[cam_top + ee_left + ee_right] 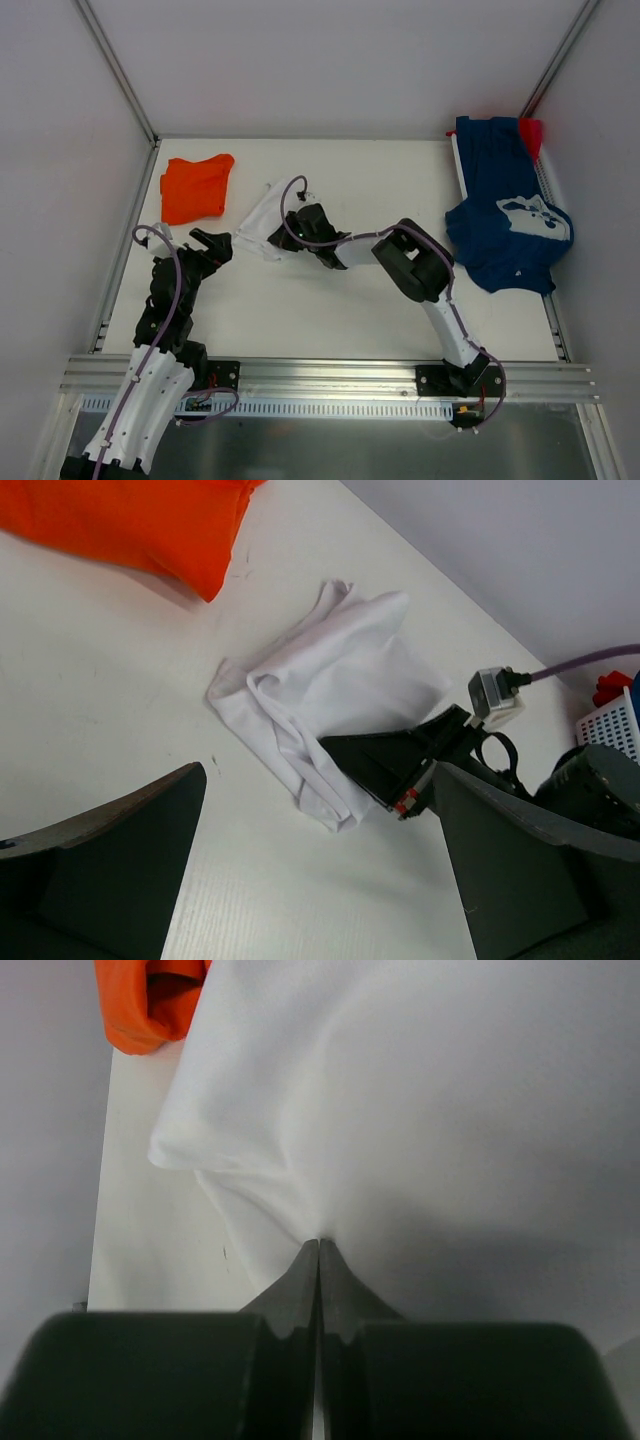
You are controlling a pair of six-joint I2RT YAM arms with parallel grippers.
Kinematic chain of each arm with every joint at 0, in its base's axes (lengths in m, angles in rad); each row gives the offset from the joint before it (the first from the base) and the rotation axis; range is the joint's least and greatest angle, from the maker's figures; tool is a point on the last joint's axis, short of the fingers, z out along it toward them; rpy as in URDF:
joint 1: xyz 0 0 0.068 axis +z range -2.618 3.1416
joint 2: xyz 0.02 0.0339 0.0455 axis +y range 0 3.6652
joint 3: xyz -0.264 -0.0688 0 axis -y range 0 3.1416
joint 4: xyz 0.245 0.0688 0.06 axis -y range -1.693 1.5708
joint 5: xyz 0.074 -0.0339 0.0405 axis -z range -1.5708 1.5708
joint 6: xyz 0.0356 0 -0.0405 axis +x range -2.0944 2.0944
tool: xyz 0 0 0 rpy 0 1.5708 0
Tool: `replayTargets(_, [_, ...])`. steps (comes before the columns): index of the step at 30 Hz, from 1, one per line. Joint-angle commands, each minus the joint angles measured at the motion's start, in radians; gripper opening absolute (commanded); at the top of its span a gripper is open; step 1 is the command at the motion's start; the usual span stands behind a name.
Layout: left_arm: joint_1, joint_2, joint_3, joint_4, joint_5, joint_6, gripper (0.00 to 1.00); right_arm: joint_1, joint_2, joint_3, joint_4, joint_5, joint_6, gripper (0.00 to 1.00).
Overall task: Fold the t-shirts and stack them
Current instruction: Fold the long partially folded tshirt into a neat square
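Left gripper apart, empty, just left of crumpled plain white cloth t-shirt. Right gripper clamped on that shirt's edge. Beyond-left of it, bright orange cloth t-shirt; well right, navy blue white-printed t-shirt, small red cloth behind.

The left arm and right arm are black with white links (purple cables run along each); their fingers are dark wedges.
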Motion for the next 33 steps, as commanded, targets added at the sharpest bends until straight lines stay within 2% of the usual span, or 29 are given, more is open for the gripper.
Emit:
replayTargets(1, [-0.004, -0.03, -0.01, 0.006, 0.032, -0.011, 0.98, -0.024, -0.122, -0.159, 0.023, 0.016, -0.05, 0.01])
replayTargets(6, [-0.004, -0.017, -0.013, 0.004, 0.043, -0.04, 0.98, -0.042, -0.314, -0.476, 0.042, 0.047, -0.096, 0.0])
replayTargets(9, [-0.004, 0.008, -0.011, 0.007, 0.049, -0.062, 0.98, -0.041, -0.437, -0.611, 0.04, 0.076, -0.127, 0.01])
replayTargets(13, [-0.006, 0.02, -0.016, 0.018, 0.064, -0.075, 0.98, -0.03, -0.59, -0.69, -0.027, 0.134, -0.177, 0.01])
replayTargets(18, [-0.006, 0.038, -0.013, 0.051, 0.116, -0.04, 0.99, 0.01, -0.724, -0.653, -0.205, 0.193, -0.262, 0.03])
replayTargets(19, [-0.006, 0.045, -0.002, 0.074, 0.145, -0.017, 0.99, 0.017, -0.748, -0.617, -0.234, 0.2, -0.273, 0.09])
replayTargets(20, [-0.004, 0.078, 0.004, 0.146, 0.177, 0.013, 0.99, 0.036, -0.803, -0.591, -0.31, 0.208, -0.285, 0.27])
replayTargets(22, [-0.006, 0.142, 0.064, 0.202, 0.331, 0.093, 0.99, 0.057, -0.859, -0.496, -0.394, 0.243, -0.328, 0.51])
replayTargets(23, [-0.004, 0.241, 0.1, 0.21, 0.38, 0.136, 0.99, 0.085, -0.883, -0.462, -0.482, 0.26, -0.338, 0.75])
replayTargets(24, [-0.004, 0.3, 0.137, 0.194, 0.418, 0.144, 0.99, 0.099, -0.932, -0.427, -0.53, 0.284, -0.349, 0.83])
replayTargets(25, [-0.004, 0.36, 0.209, 0.185, 0.485, 0.144, 0.99, 0.121, -0.954, -0.367, -0.57, 0.295, -0.364, 0.87])
replayTargets(26, [-0.004, 0.49, 0.246, 0.159, 0.512, 0.147, 0.99, 0.134, -1.001, -0.348, -0.646, 0.315, -0.371, 0.9])
replayTargets(28, [-0.004, 0.621, 0.356, 0.125, 0.581, 0.155, 0.99, 0.166, -1.058, -0.339, -0.691, 0.335, -0.371, 0.91])
replayTargets(29, [-0.004, 0.74, 0.387, 0.124, 0.614, 0.167, 0.99, 0.175, -1.092, -0.355, -0.727, 0.347, -0.368, 0.91])
replayTargets(33, [-0.004, 1.015, 0.536, 0.108, 0.792, 0.205, 0.99, 0.223, -1.355, -0.493, -0.777, 0.445, -0.316, 0.91])
